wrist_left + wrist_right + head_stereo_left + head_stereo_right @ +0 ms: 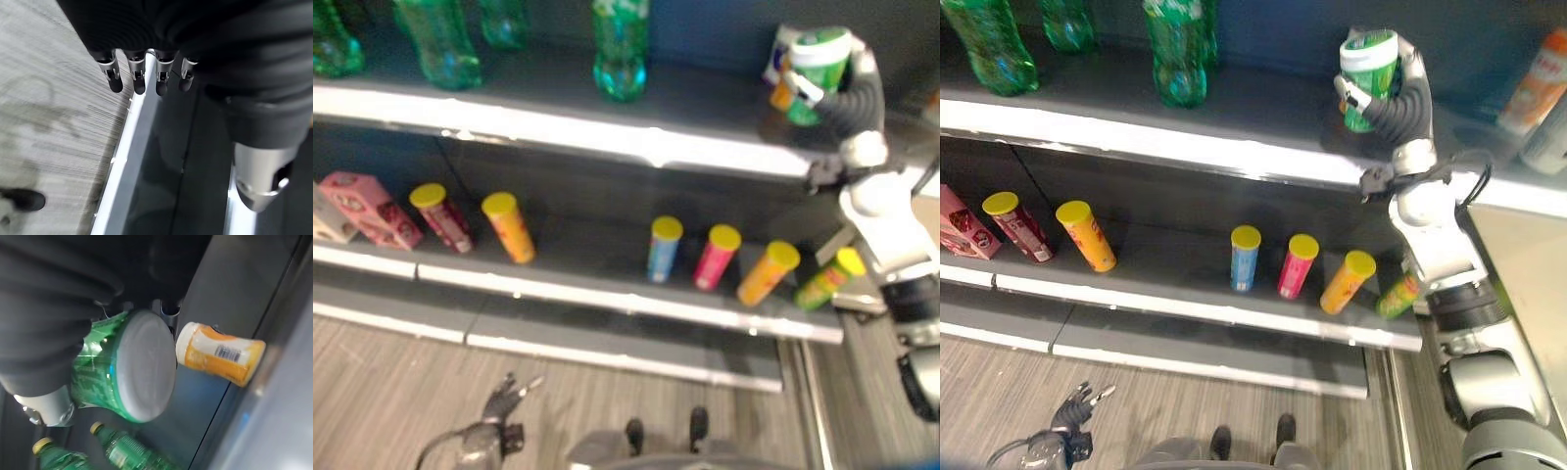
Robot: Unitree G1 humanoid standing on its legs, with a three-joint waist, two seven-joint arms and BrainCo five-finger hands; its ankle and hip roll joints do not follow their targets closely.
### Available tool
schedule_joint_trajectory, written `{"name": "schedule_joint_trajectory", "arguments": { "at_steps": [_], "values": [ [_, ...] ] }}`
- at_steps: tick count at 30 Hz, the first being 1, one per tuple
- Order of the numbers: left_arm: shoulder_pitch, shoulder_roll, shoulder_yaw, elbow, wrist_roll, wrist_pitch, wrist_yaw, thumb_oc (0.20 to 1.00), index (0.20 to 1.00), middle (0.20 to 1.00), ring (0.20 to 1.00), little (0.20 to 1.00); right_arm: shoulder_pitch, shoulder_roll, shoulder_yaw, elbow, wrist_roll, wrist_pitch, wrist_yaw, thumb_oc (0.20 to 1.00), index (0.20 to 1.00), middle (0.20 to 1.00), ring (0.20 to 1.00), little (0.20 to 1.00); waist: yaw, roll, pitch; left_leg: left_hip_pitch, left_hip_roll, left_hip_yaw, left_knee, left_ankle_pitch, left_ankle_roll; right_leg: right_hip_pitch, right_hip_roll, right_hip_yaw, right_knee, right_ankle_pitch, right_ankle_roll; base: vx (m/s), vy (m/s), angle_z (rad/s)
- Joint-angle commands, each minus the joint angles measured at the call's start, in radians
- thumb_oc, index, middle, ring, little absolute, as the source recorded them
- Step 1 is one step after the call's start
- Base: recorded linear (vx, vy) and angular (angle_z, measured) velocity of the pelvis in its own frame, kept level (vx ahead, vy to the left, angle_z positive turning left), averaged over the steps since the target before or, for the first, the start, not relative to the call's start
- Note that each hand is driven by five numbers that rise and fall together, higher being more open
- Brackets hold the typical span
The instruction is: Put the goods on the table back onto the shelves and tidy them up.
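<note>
My right hand (1398,106) is raised to the right part of the top shelf (1234,147) and is shut on a green canister with a white lid (1368,69). In the right wrist view the canister (105,377) sits in the hand (49,308), base outward, close to an orange-and-white bottle (220,357) on the same shelf. Whether the canister touches the shelf I cannot tell. My left hand (504,399) hangs low over the floor in front of the shelves, its fingers (137,73) straight and holding nothing.
Green bottles (1177,49) stand along the top shelf, and an orange-and-white bottle (1538,88) stands at its far right. The middle shelf (1185,299) holds several yellow-lidded tubes (1245,257) and a pink box (370,208) at the left. Grey plank floor (391,392) lies below.
</note>
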Motion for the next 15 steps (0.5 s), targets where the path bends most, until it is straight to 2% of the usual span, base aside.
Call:
{"name": "schedule_joint_trajectory", "arguments": {
  "at_steps": [1,7,15],
  "values": [
    [-0.036,0.025,-0.02,0.031,0.023,-0.016,-0.001,1.0,1.0,1.0,1.0,1.0,-0.146,-0.061,-0.032,0.007,-0.041,-0.043,-0.009,0.2,0.2,0.2,0.2,0.2,0.045,0.032,-0.006,-0.013,0.142,-0.149,-0.062,-0.03,-0.131,0.108,0.014,-0.055,-0.084,-0.023,0.02,0.08,-0.041,0.26],
    [-0.028,0.001,-0.008,0.093,0.058,-0.004,0.007,1.0,1.0,1.0,1.0,1.0,-0.085,-0.015,-0.04,-0.05,-0.116,-0.028,-0.007,0.2,0.2,0.2,0.2,0.2,0.035,0.038,-0.021,-0.002,0.157,-0.14,-0.063,-0.045,-0.135,0.135,0.014,-0.059,-0.098,-0.042,0.016,0.04,-0.007,0.11],
    [-0.026,-0.015,-0.001,0.129,0.052,0.0,0.015,1.0,1.0,1.0,1.0,1.0,-0.096,0.055,0.008,-0.043,-0.073,-0.033,0.014,0.2,0.2,0.2,0.2,0.2,0.03,0.037,-0.031,0.02,0.169,-0.119,-0.078,-0.049,-0.136,0.149,0.01,-0.051,-0.11,-0.044,0.017,0.02,0.022,-0.05]
  ]
}}
